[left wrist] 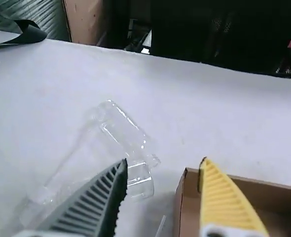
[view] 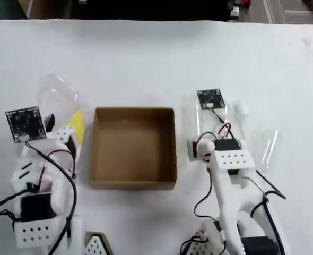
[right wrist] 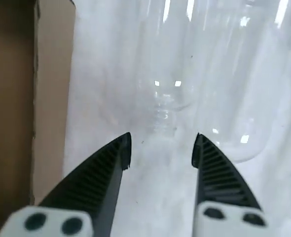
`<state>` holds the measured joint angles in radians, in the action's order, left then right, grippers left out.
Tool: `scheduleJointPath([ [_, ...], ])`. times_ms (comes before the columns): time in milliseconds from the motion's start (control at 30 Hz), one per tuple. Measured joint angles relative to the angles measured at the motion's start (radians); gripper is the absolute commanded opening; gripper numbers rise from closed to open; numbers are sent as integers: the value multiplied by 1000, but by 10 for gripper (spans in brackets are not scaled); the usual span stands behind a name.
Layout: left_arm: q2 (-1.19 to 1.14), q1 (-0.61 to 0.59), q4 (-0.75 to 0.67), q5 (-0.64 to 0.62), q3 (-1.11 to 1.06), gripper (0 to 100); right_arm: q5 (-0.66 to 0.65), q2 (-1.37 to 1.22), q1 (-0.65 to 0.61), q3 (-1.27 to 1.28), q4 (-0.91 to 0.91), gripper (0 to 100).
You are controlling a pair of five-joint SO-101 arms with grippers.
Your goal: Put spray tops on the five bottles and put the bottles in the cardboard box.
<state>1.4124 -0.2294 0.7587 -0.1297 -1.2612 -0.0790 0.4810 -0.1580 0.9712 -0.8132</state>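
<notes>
right gripper (right wrist: 163, 138): black fingers spread, nothing between them, held low over the white table (view: 146, 58).
near bottle (right wrist: 165, 98): clear plastic, lying on its side just ahead of those fingertips. its threaded neck points toward the gripper and its body runs straight away, so the long axis is in line with the reach. i'd judge the fingers would close across the neck.
neighbouring bottle (right wrist: 239, 98): clear, lying alongside the first, on the side away from the box.
left gripper (left wrist: 163, 162): grey and yellow fingers apart, empty.
far bottle (left wrist: 121, 131): clear, lying on the table ahead of the left gripper, off to the grey finger's side. its axis slants across that gripper's line.
cardboard box (view: 132, 185): sits between the two arms, open-topped, no bottle inside. one corner lies just by the yellow finger.
nearer arm for the near bottle: the right.
</notes>
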Motion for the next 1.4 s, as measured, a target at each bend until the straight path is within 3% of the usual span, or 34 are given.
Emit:
scheduleJointPath([
  [367,2,0,0,3,0,222,0,-81,8,0,72,178],
  [567,2,0,0,3,0,222,0,-87,8,0,89,88],
  [1400,2,0,0,6,-5,222,8,-97,46,0,129,94],
])
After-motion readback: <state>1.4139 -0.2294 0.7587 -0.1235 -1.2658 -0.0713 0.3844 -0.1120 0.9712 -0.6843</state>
